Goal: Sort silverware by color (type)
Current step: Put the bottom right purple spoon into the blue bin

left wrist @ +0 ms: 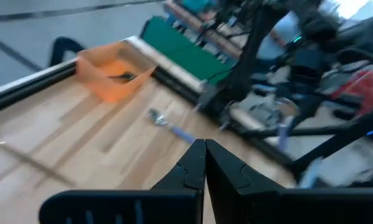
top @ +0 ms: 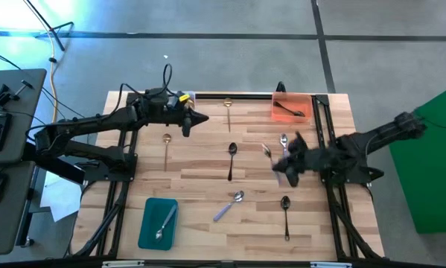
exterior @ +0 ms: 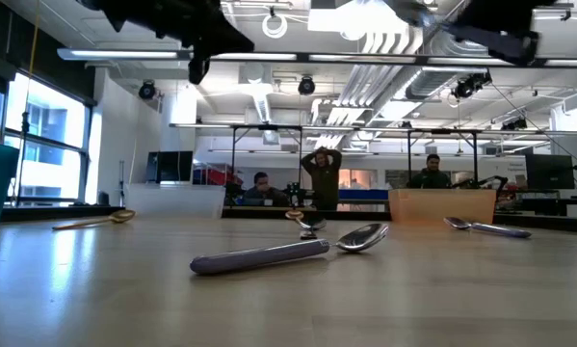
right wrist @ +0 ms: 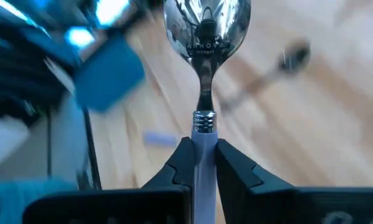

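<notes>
The right tool [right wrist: 197,163] is clamped on a lilac-handled silver spoon [right wrist: 204,37], bowl pointing outward, lifted clear of the tabletop [top: 200,160] on the near side of the orange tray [top: 291,106], likely so it can travel to that tray. The bowl is mirror-bright. The left tool [left wrist: 205,163], pinched together and empty, hangs beside the gold spoon [top: 228,109].

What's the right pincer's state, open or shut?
Shut on the lilac-handled spoon: the right pincer has both fingers pressed against its pale handle.
</notes>
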You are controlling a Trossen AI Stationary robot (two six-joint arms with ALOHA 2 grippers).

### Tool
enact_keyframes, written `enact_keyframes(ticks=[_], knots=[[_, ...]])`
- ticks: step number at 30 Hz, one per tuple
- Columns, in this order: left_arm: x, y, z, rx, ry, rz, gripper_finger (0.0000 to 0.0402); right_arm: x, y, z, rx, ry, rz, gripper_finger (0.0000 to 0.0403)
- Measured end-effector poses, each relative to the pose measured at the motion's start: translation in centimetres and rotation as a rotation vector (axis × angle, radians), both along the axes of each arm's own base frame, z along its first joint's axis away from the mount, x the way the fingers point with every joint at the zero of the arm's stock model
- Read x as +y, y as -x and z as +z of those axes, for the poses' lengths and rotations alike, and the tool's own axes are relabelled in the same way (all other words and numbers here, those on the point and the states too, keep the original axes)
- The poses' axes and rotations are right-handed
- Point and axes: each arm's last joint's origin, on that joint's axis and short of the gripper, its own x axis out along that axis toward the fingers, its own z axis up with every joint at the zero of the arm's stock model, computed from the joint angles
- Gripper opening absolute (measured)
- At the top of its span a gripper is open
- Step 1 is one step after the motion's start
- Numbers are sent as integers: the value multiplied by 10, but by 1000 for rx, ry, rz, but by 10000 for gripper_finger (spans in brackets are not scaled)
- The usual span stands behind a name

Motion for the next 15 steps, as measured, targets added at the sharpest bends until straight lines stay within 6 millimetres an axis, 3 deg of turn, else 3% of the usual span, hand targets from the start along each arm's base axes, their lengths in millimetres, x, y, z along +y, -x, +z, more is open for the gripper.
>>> enact_keyframes(ticks=[7, 15], knots=[[-3, -16, 6, -152, 100, -90, 38, -36, -26, 23, -263, 127, -21, 25], [-7, -59, 11, -357, 92, -189, 115, -72, -54, 37, -496, 210, -10, 25]])
